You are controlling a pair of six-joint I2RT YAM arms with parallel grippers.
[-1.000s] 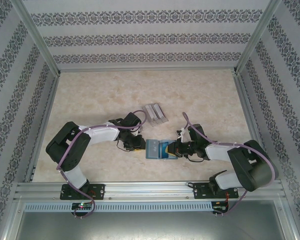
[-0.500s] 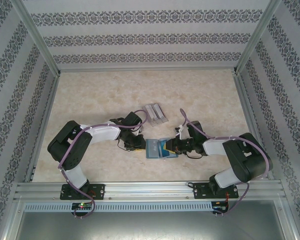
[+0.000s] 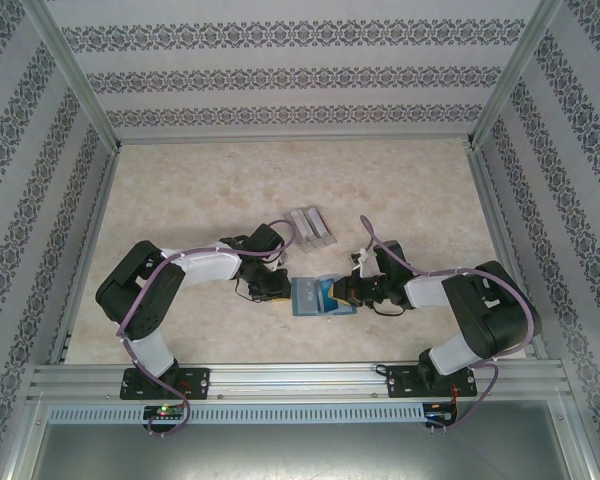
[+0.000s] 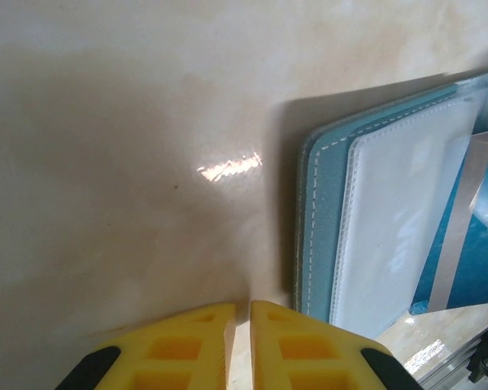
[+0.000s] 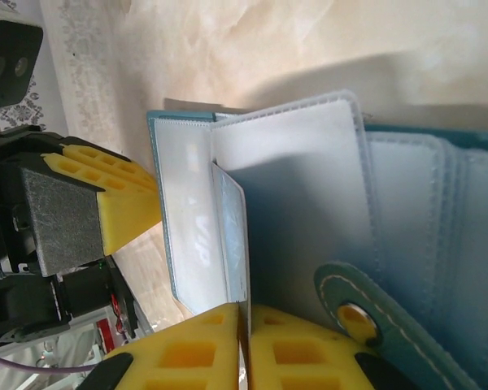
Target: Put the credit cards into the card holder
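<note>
Card holder (image 5: 415, 211) open, cropped; right end effector (image 5: 244, 315) pinches one half-hidden card (image 5: 230, 236), left end effector (image 4: 242, 315) closed.

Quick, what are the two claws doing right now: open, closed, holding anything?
Left gripper: closed, empty, beside the card holder.
Right gripper: closed on the edge of a thin card at the open holder.

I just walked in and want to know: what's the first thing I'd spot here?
The teal card holder lying open in the middle of the table. The right gripper pinches a thin pale sheet inside it with yellow fingers, the left gripper sits shut beside its edge, and a clear plastic rack stands farther back.
</note>
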